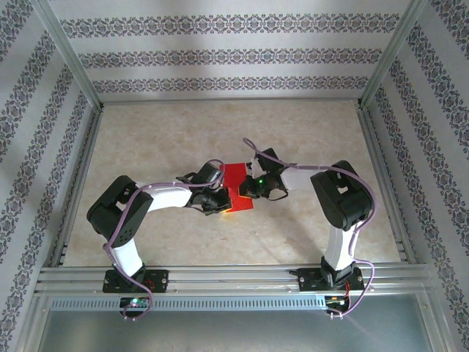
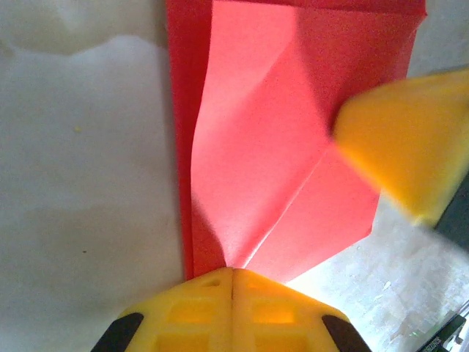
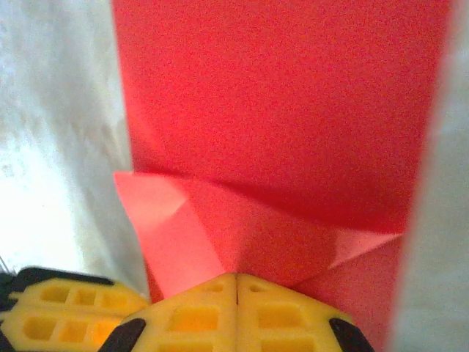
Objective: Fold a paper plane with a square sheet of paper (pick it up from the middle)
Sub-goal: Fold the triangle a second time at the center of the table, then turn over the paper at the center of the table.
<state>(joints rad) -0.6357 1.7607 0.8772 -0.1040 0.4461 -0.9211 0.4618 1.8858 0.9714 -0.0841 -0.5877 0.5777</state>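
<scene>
Up close, left hand [image 2: 233, 273] and right hand [image 3: 236, 277] pinch creased red paper [image 2: 271, 147], flat-looking from above.

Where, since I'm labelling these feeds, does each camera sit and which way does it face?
Top external: above and behind the arms, looking down on the table; left arm, right arm and red paper show.
Left wrist: on the left arm, looking along its shut left claw, which pinches the paper.
Right wrist: likewise along the shut right claw, also pinching.
Shared: the paper.
</scene>
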